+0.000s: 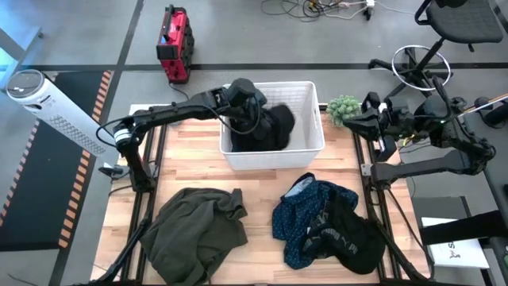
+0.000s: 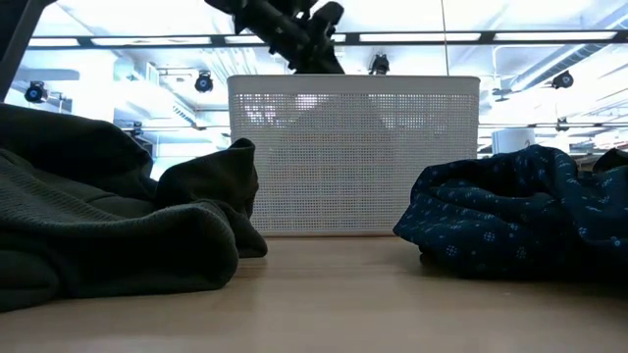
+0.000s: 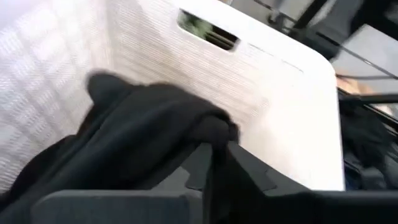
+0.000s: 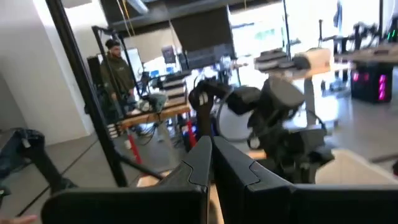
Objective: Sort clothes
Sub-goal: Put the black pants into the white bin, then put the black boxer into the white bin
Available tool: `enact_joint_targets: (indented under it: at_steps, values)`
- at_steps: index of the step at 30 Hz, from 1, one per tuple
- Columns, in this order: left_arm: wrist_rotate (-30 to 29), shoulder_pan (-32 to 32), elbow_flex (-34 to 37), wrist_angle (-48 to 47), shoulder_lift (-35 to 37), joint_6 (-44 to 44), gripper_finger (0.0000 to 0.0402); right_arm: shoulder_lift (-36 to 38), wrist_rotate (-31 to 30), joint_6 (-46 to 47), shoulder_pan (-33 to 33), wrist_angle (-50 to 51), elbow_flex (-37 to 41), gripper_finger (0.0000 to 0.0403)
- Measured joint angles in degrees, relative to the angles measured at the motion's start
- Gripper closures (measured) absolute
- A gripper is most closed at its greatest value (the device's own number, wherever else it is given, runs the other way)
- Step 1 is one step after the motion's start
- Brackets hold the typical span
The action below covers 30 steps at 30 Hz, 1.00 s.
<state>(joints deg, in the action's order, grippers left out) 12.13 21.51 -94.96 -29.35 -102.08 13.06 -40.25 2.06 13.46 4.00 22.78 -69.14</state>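
A white lattice basket (image 1: 314, 148) stands at the table's far middle; it also shows in the low view (image 2: 353, 157). A black garment (image 1: 274, 127) lies inside it. My left gripper (image 1: 240, 121) reaches down into the basket and is shut on this garment (image 3: 143, 124). An olive-grey top (image 1: 194, 230) lies heaped at the near left. A navy patterned piece (image 1: 309, 214) lies at the near right, with a black piece (image 1: 353, 242) on it. My right gripper (image 4: 211, 155) is shut and empty, held over the table's right edge (image 1: 355, 119). My left gripper pinches a bunched fold of the black garment (image 3: 211, 127) between its two fingers. The fingers come from above, slanting down into the basket from the table's left. The rest of the garment lies slack in the basket.
A green leafy bunch (image 1: 343, 107) sits just right of the basket. A red box (image 1: 173, 44) and an office chair (image 1: 444, 32) stand on the floor beyond the table. A person (image 4: 115, 68) stands in the room behind.
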Motion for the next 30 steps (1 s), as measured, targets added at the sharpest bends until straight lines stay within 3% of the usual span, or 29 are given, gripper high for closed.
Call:
enact_joint_targets:
  at_steps: [4,8,15,23,30]
  values:
    - [1.4,-0.9,-0.3,-0.6,0.0,0.0,0.0303,0.0,0.5,2.6,0.0,4.8,0.0,0.0403]
    - [1.4,-1.3,-3.4,-2.3,0.5,0.0,0.0237,-0.2,5.1,4.9,0.0,9.1,0.0,0.0395]
    - [-1.5,-2.0,-13.3,-9.4,1.6,-1.5,0.0151,-1.1,13.5,10.9,0.0,17.9,0.0,0.0316]
    - [-9.9,-2.8,-27.1,-19.4,3.2,-6.2,0.0145,-1.6,16.4,14.4,-2.9,31.7,0.0,0.0219]
    - [-10.2,-3.3,-28.6,-21.9,6.1,-5.4,0.0166,-2.8,16.0,20.0,-10.0,37.5,2.1,0.0185]
